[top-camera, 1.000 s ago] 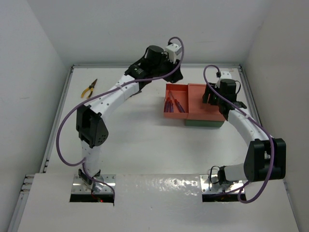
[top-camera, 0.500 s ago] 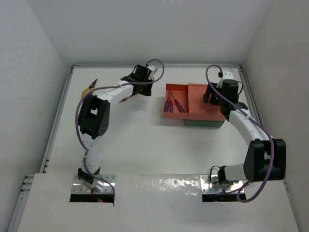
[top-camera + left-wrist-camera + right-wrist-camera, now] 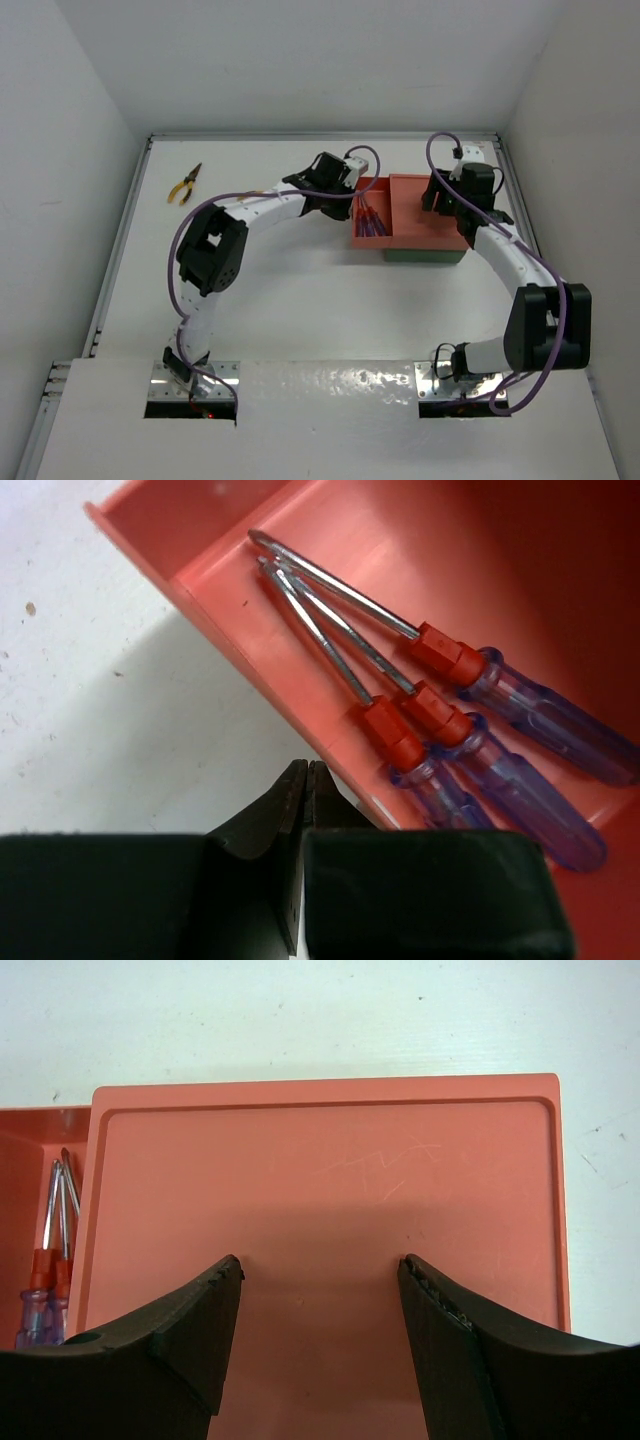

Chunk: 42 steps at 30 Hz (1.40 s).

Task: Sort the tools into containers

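top external: left hand (image 3: 345, 200) sits at the left rim of the red tray (image 3: 425, 215), which rides on the green tray (image 3: 425, 256). three screwdrivers (image 3: 370, 222) lie in the red tray's open left bay. loose pliers (image 3: 184, 185) rest on the surface (image 3: 290, 290) near the far left corner, well apart from both hands. judgement: the pliers are small, stiff and light. the coated handles should give the surest hold, taken crosswise near the pivot so the tool does not swing. right hand (image 3: 442, 203) hangs over the right part of the red tray.

left wrist: the left hand's fingers are pressed together. a dark pointed nose with a centre seam pokes out ahead. judgement: this reads as the fingers' own closed tips, with nothing held. the nose is just beside the tray's outer wall, on the surface side and not yet over the bay. the screwdrivers lie side by side inside, tips gathered at one point. their handles are smooth and clear and the shafts thin, so they are likely to slip and roll.

right wrist: the right hand's fingers are apart with nothing between them, above the flat red top. the screwdrivers are only at the left edge, well aside.
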Available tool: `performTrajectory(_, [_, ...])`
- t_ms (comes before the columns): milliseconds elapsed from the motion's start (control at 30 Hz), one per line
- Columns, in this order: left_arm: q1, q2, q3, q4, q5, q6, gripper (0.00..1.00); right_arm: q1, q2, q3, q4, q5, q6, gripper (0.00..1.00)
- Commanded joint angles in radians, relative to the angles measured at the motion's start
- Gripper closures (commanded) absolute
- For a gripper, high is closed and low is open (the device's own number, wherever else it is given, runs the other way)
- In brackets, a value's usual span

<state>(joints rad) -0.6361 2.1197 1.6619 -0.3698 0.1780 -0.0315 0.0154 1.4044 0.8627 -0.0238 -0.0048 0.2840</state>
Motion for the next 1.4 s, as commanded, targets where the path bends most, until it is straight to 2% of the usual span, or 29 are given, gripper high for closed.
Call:
performTrajectory(0, [-0.03, -0.086, 0.025, 0.074, 0.083, -0.022, 1.0, -0.006, 0.113, -0.088, -0.326, -0.029, 0.02, 0.36])
performTrajectory(167, [-0.048, 0.003, 0.084, 0.089, 0.153, -0.028, 1.0, -0.006, 0.123, -0.097, -0.314, -0.043, 0.015, 0.36])
performTrajectory(467, [-0.126, 0.095, 0.289, 0.121, 0.161, -0.061, 1.0, -0.006, 0.127, -0.103, -0.3, -0.078, 0.026, 0.36])
performTrajectory(733, [-0.126, 0.118, 0.274, 0.079, 0.163, -0.058, 0.99, -0.006, 0.094, -0.079, -0.34, -0.077, 0.012, 0.36])
performTrajectory(833, [-0.108, 0.092, 0.3, 0.057, 0.178, -0.044, 0.94, -0.006, 0.079, -0.051, -0.363, -0.083, 0.003, 0.36])
performTrajectory(933, [-0.073, 0.053, 0.318, 0.039, 0.199, 0.007, 0.84, -0.006, 0.061, -0.013, -0.401, -0.086, -0.014, 0.36])
performTrajectory(1033, [-0.033, -0.012, 0.255, 0.046, 0.221, 0.183, 0.72, -0.006, 0.042, 0.045, -0.459, -0.089, -0.049, 0.35])
performTrajectory(1067, [-0.021, -0.056, 0.222, 0.083, 0.239, 0.311, 0.7, -0.006, 0.036, 0.082, -0.475, -0.095, -0.072, 0.35])
performTrajectory(1133, [0.01, -0.136, 0.072, 0.144, 0.337, 0.454, 0.62, -0.006, 0.021, 0.148, -0.528, -0.119, -0.103, 0.34])
performTrajectory(1167, [0.021, -0.162, 0.018, 0.201, 0.365, 0.605, 0.58, -0.006, 0.015, 0.171, -0.559, -0.129, -0.108, 0.33])
performTrajectory(1233, [0.021, -0.185, -0.089, 0.169, 0.454, 0.803, 0.48, -0.012, -0.001, 0.22, -0.591, -0.147, -0.112, 0.32])
performTrajectory(1333, [0.019, -0.179, -0.14, 0.164, 0.498, 0.886, 0.44, -0.049, -0.005, 0.266, -0.629, -0.156, -0.108, 0.31])
performTrajectory(1367, [0.016, -0.181, -0.161, 0.198, 0.518, 0.956, 0.45, -0.055, -0.004, 0.274, -0.652, -0.153, -0.108, 0.31])
